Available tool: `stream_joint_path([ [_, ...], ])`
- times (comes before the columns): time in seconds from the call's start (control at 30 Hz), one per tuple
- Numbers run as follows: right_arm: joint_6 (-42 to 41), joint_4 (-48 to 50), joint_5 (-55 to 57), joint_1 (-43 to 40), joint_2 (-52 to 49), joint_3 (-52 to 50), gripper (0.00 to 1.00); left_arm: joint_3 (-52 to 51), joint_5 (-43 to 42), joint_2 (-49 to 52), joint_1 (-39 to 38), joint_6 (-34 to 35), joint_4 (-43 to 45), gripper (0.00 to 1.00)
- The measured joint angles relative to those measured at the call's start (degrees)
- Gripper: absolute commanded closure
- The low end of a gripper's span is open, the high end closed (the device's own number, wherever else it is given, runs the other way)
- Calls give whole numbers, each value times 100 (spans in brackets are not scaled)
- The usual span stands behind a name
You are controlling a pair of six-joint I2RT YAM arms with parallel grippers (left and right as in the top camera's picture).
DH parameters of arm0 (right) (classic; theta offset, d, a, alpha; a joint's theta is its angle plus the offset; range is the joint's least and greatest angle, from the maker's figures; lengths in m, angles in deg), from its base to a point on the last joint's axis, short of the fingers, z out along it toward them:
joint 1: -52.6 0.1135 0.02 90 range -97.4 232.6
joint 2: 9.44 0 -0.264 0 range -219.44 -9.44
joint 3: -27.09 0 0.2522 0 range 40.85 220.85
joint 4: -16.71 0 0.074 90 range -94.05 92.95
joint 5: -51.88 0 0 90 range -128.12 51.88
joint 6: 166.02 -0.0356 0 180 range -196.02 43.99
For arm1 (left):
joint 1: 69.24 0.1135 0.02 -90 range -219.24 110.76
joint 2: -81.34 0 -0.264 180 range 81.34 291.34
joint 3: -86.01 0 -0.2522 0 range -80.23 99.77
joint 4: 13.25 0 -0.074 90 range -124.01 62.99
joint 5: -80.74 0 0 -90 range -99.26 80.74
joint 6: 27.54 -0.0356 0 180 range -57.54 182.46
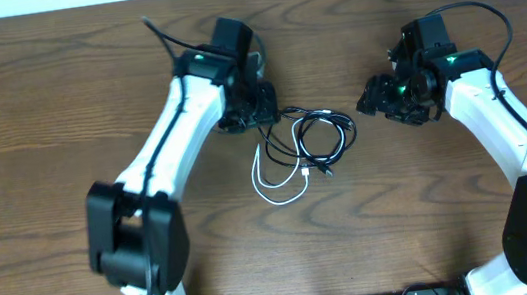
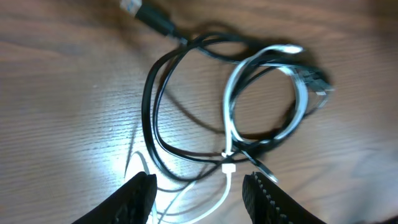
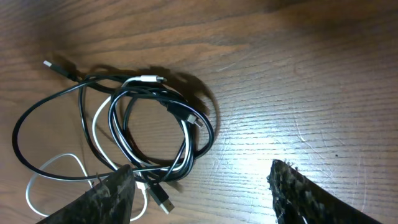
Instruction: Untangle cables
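Fingertips (image 2: 142,190) of the left gripper (image 2: 199,186), black and ridged, filled the bottom edge of the left wrist view, standing apart with nothing clamped between them.

Item, black cable (image 2: 149,106): thin cord, lay flat on the table near its middle, wound into a loose round coil with a wider loop trailing off one side; small plug ends showed at the coil's edges.

Item, white cable (image 1: 257,181): thin cord, threaded through the black coil and still tangled with it, its free loop spread on the wood on the side nearer the arm bases. One white strand ran between the left fingertips; whether it touched them could not be told.

Item, right gripper (image 3: 202,177): jaws wide apart and empty, just beside the coil in the right wrist view, apart from it in the overhead view.

Item, left arm (image 1: 172,139), white: reached in to the tangle's left edge.

Item, right arm (image 1: 491,109), white: stood off to the other side.

Item, table (image 1: 35,95): dark brown wood grain.
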Motion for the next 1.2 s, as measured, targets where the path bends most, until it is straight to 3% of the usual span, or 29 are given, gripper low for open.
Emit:
stream_joint_path([
  [0.13,0,-13,-7,0,0,0,35,0,96,520,-50,50,0,51],
  [0.3,0,-15,-11,0,0,0,35,0,120,914,-48,105,160,61],
  [0.47,0,-15,-11,0,0,0,34,-9,122,997,-48,111,514,64],
  [0.6,0,-17,-11,2,0,0,35,-9,122,997,-48,92,643,93],
  [0.87,48,146,-46,149,0,0,36,-22,-107,837,-48,-444,942,93],
  [1.2,133,734,-470,675,0,0,38,-63,-1296,-1244,-50,-651,1467,93],
])
